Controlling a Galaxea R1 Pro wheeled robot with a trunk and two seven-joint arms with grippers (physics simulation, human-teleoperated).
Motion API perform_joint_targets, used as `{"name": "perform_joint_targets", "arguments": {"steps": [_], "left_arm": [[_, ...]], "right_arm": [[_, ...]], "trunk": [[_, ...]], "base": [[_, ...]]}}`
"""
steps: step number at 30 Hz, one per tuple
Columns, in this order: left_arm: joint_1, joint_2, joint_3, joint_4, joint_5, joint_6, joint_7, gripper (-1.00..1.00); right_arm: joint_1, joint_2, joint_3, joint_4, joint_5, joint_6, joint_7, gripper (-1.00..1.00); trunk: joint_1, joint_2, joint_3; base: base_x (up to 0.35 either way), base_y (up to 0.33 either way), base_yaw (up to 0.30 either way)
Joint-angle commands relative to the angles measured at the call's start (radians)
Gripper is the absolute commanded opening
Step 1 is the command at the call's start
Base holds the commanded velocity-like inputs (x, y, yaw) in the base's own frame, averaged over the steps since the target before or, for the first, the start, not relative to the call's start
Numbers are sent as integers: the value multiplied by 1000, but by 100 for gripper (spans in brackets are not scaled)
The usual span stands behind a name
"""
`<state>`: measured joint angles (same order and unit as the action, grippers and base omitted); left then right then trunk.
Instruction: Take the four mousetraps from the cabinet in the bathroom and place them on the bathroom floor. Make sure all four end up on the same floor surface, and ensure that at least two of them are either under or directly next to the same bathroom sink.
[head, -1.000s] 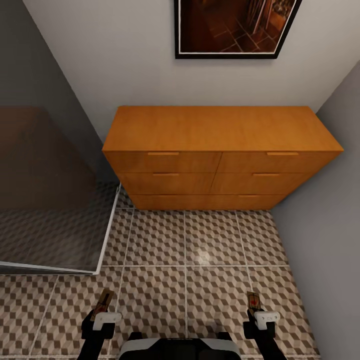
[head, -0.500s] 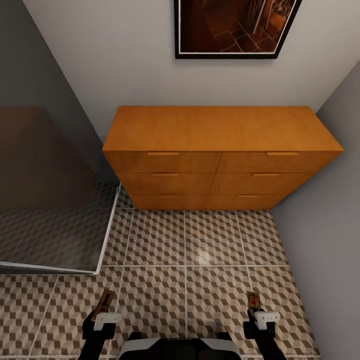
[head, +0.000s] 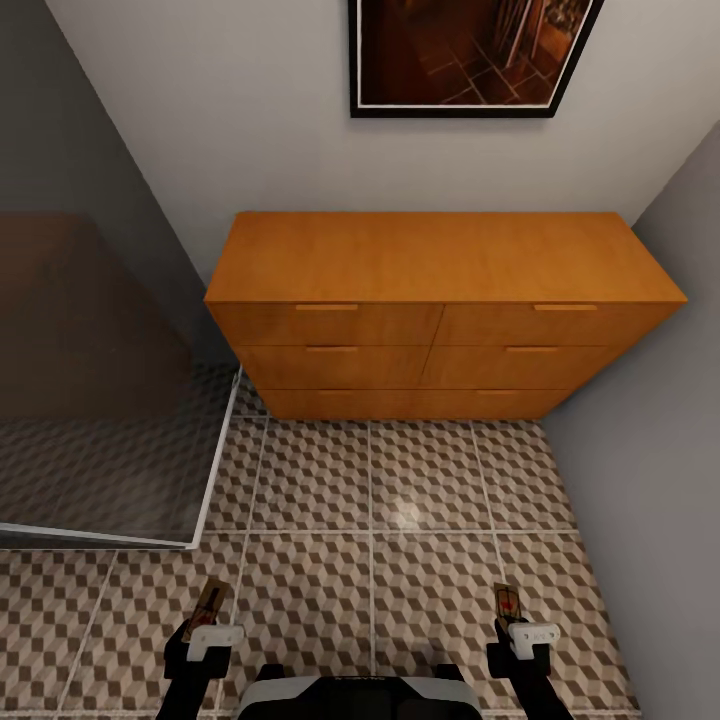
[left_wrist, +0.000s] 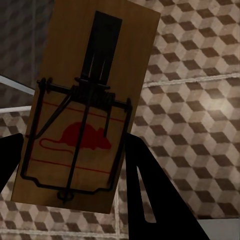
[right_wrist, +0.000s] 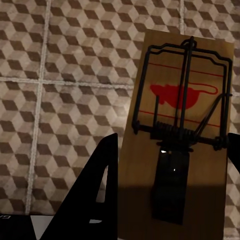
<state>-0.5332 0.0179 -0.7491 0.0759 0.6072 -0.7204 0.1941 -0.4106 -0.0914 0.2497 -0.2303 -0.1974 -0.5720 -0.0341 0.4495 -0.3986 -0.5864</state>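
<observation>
Two mousetraps are in hand. The left mousetrap (left_wrist: 85, 115), a brown board with a dark wire bar and a red mouse print, sits between the left jaws (head: 212, 622), which are closed on its lower end. The right mousetrap (right_wrist: 182, 125) is pinched the same way by the right jaws (head: 520, 622), its spring end nearer the jaws. Both boards project forward from the jaws, above the bathroom floor (head: 400, 500) and clear of it.

Ahead of both jaws, well apart, stands the cabinet (head: 440, 300), all visible drawer fronts closed, its top bare. To the outer side of the left jaws lies the darker shower area (head: 100, 440) behind a glass panel.

Across the last second nothing has shifted: arms, traps and camera view are the same in each head picture. The robot appears paused with both traps lifted. Judged from this, neither trap is yet placed; the sink is out of frame, so a turn of the base toward it is probably needed before release.
</observation>
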Motion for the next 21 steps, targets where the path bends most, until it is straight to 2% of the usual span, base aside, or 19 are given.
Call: {"name": "perform_joint_targets", "arguments": {"steps": [1,12,21], "left_arm": [[-1,-1,-7,2,-4,-2,7,-100],[-1,-3,-7,2,-4,-2,7,-100],[-1,-4,-7,2,-4,-2,6,-100]], "right_arm": [[-1,-1,8,0,-10,-3,1,-100],[-1,1,8,0,-10,-3,-1,-100],[-1,1,8,0,-10,-3,-1,-100]], "trunk": [[1,-1,-1],[1,-1,-1],[1,-1,-1]], "base": [[0,0,0],[0,0,14],[0,0,198]]}}
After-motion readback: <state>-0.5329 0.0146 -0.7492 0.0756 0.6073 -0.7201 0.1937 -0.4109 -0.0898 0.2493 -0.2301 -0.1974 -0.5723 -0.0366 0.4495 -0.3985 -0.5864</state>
